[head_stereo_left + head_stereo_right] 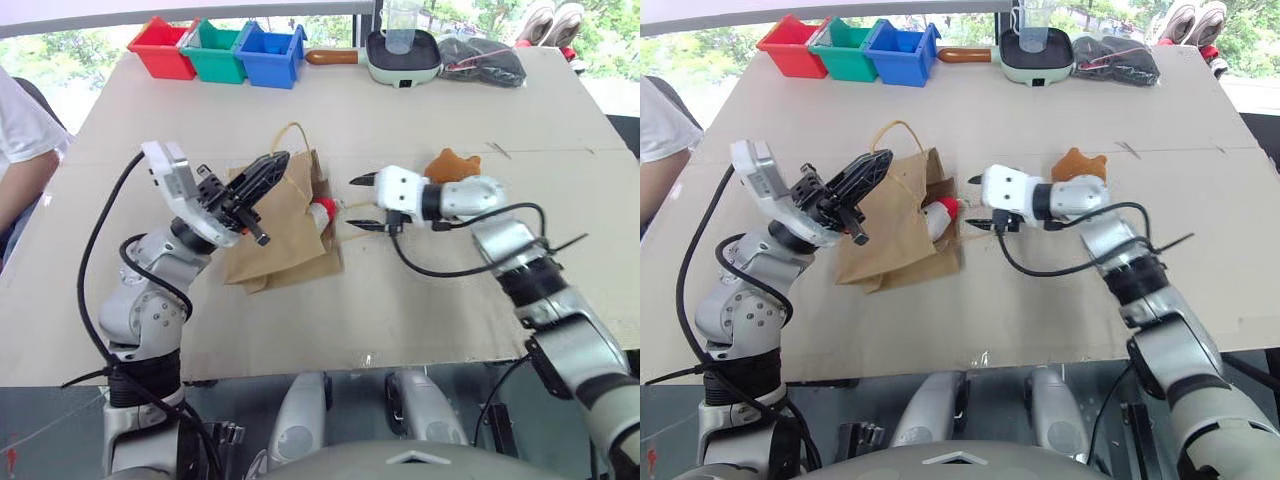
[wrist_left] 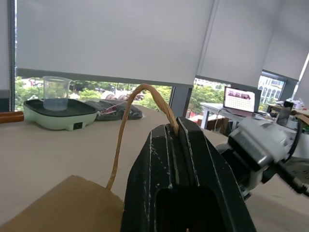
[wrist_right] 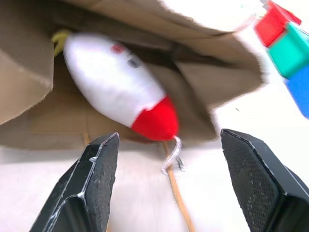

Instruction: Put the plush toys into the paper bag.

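The brown paper bag (image 1: pixel 283 225) lies on the table, its mouth lifted and facing right. My left gripper (image 1: pixel 268 170) is shut on the bag's upper loop handle (image 2: pixel 140 104) and holds it up. The white plush toy (image 3: pixel 116 84) with a red end lies in the bag's mouth, red end (image 1: pixel 324 210) sticking out. My right gripper (image 1: pixel 361 203) stands open just right of the mouth, with nothing between its fingers (image 3: pixel 94 186). The orange-brown cat-eared plush toy (image 1: pixel 452 164) sits on the table behind my right wrist.
Red (image 1: pixel 163 47), green (image 1: pixel 213 50) and blue (image 1: pixel 270 55) bins stand at the table's far left. A green pan (image 1: pixel 402 58) with a clear cup and a dark bag (image 1: pixel 482 60) sit at the far edge. A person's arm (image 1: pixel 22 150) is at the left.
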`<state>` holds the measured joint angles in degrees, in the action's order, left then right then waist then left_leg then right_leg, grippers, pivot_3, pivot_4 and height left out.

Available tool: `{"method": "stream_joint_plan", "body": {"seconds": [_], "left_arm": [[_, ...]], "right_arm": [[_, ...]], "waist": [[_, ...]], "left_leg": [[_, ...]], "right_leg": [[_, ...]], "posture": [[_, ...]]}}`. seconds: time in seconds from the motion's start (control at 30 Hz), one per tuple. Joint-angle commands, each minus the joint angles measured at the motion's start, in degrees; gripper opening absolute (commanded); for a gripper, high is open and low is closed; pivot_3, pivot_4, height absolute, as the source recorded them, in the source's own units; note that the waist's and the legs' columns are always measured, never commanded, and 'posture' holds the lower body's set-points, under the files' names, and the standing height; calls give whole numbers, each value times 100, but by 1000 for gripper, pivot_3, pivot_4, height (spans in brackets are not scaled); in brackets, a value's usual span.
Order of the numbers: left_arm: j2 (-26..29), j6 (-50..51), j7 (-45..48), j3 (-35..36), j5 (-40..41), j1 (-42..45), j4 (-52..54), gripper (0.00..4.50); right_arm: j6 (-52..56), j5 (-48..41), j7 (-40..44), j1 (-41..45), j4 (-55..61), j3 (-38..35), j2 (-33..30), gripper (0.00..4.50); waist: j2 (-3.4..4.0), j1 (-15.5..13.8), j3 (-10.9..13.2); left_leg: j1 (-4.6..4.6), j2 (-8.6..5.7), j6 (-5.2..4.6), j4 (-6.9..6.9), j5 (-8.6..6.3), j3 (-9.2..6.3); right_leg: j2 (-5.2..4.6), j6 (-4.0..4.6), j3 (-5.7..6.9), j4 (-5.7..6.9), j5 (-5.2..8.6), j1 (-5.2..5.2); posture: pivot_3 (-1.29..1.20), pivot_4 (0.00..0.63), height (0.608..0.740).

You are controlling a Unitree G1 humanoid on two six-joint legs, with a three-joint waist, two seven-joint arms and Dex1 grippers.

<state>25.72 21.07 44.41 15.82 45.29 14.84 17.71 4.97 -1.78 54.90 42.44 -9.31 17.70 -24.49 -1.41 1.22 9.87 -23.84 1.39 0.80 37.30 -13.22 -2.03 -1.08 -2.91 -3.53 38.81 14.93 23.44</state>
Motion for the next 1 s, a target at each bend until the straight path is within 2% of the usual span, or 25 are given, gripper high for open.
{"method": "stream_joint_plan", "body": {"seconds": [0.03,0.1,0.23,0.33,0.37,0.4,0.47,0.53,0.63,0.73,0.87,1.0], "left_arm": [[54,-134,-140,286,143,-104,382,0],[40,-136,-211,317,156,-127,444,0],[-6,-135,-337,287,143,-129,570,0],[-56,-150,-382,213,133,-105,630,0],[-64,-148,-389,194,134,-102,648,0],[-69,-142,-399,184,143,-101,665,0],[-73,-123,-396,170,168,-111,700,0],[-73,-59,-350,171,288,-105,711,0],[16,103,-220,171,562,-4,650,0],[89,214,-168,126,692,224,499,0],[72,234,-59,-50,596,589,191,0],[25,146,18,-256,402,790,-55,0]], "right_arm": [[1344,103,-709,85,308,-733,-382,3180],[2148,417,-1161,291,-38,-777,-470,3180],[2489,1069,-1447,709,-1388,-346,-565,3180],[2140,1156,-1698,1204,-2965,-336,-228,2348],[1994,1194,-1754,1311,-3286,-339,-188,1821],[1863,1224,-1803,1369,-3439,-353,-186,1464],[1590,1242,-1761,1390,-3476,-356,-235,466],[1228,1098,-1465,1178,-2821,-426,-404,47],[576,114,-308,562,-792,-662,-522,47],[521,-51,35,233,467,-323,-341,47],[50,285,188,236,665,475,227,47],[-756,317,628,423,75,1092,853,47]], "waist": [[0,-9,0],[0,-15,0],[-2,-8,-1],[-2,32,-1],[-2,59,-1],[-2,83,-1],[-7,86,-4],[-7,82,-4],[-5,78,-1],[3,154,5],[2,138,4],[1,102,5]], "left_leg": [[0,0,0,2,0,3],[2,-2,0,5,0,5],[6,-4,0,4,0,12],[4,-4,0,0,0,17],[4,-4,0,-1,0,18],[4,-3,0,1,0,17],[4,-3,0,1,0,15],[3,-3,0,1,0,15],[-3,-4,-1,2,0,10],[-2,2,-1,1,-1,7],[9,8,-1,1,0,2],[4,3,0,3,0,2]], "right_leg": [[0,0,-1,0,0,0],[0,0,-3,2,0,-1],[4,1,-11,2,0,-1],[5,1,-17,-4,0,0],[5,1,-18,-5,0,0],[5,0,-18,-4,0,0],[4,0,-16,-5,-1,-2],[4,0,-16,-4,-1,-2],[3,-1,-13,-6,-1,-1],[7,-2,-15,-4,0,1],[17,-2,-8,6,0,-1],[13,-1,-5,4,0,-1]], "posture": [[0,150,740],[0,150,740],[0,150,740],[0,150,740],[0,150,740],[0,150,740],[0,150,740],[0,150,740],[0,150,740],[0,150,740],[0,150,740],[0,150,740]]}}
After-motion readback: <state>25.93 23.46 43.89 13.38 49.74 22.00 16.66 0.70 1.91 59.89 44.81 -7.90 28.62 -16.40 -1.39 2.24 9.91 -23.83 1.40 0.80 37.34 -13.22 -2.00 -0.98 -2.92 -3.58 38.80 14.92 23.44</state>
